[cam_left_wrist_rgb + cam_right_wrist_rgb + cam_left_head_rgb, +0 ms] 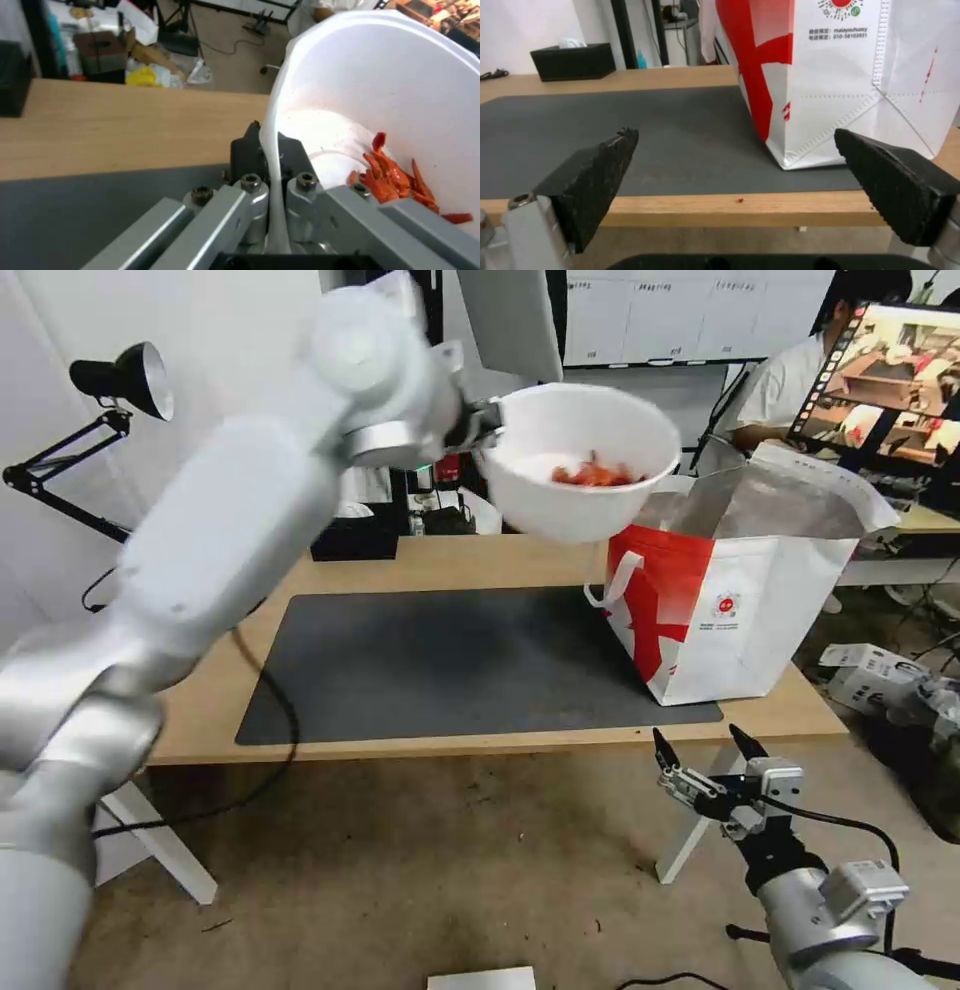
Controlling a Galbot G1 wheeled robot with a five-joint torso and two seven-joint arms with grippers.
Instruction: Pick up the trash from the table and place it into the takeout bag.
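**Now carrying the bowl toward the bag**

Held high, the white bowl (580,460) of red shell scraps (595,475) hangs just off the fingertips of the left gripper (267,150), whose two fingers are clamped across its thin rim. Beyond and below the bowl stands the takeout bag (735,590), mouth open, foil lining showing. My judgement: carry the bowl fully over that opening before releasing it, since the scraps sit loose and a rim pinch can slip. In front of the table edge (500,748), the right gripper (705,750) waits with fingers spread apart, facing the bag's base.
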